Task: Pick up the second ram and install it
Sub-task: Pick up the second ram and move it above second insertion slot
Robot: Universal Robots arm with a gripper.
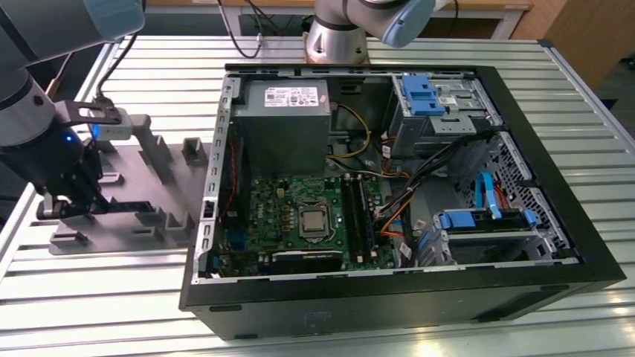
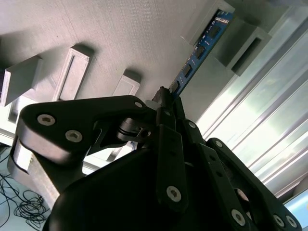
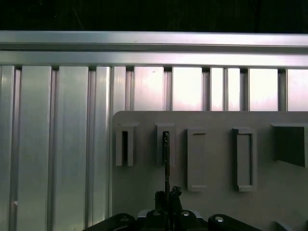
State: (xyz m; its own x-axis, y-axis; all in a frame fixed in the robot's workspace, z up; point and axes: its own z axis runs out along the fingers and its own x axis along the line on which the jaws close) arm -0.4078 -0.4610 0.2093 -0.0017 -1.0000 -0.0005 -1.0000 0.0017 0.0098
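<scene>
The arm is down on the exterior view's left, with the gripper low over the grey fixture plate that lies on the ribbed aluminium table. In the second wrist view the gripper has its black jaws drawn together, pinching the near end of the second ram. That is the slim blue stick with a row of dark chips, and it runs away from the fingertips towards a pair of raised grey blocks on the fixture plate. The first wrist view catches the second ram edge-on, a thin dark line rising from the gripper, with its far tip reaching into one slotted block in the row along the fixture plate. The table slats shine beyond the plate's edge. Whether the stick sits in that block or hangs just clear of it, I cannot tell. Over on the exterior view's right, the open black computer case lies on its side, showing the green motherboard and its long black memory slots, well apart from the gripper and the stick it grips.
</scene>
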